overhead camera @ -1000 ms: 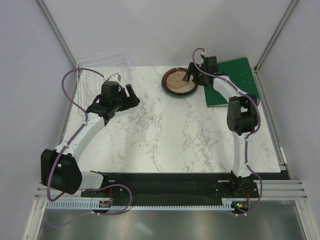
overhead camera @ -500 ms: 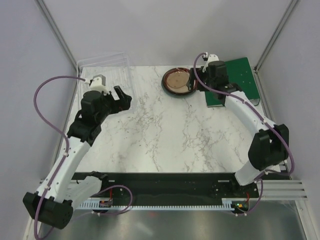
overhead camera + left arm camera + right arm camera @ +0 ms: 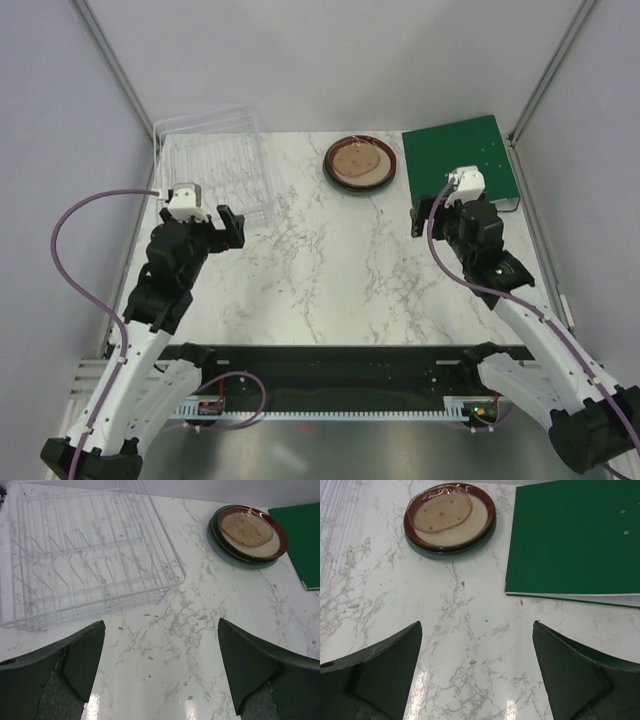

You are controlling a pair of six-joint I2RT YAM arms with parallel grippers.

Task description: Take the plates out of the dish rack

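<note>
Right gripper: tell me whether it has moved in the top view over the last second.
Yes. The right gripper has drawn back from the edge of the plates toward the arm bases, and is now by the near corner of the green board.

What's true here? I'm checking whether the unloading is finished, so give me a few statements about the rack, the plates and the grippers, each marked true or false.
1. The dish rack is empty. True.
2. The plates lie on the green board. False: the plates are stacked on the marble table, beside the green board and apart from it.
3. The reddish-brown plate tops the stack. True.
4. The right gripper holds a plate. False: the right gripper is open and empty, and so is the left gripper.
</note>
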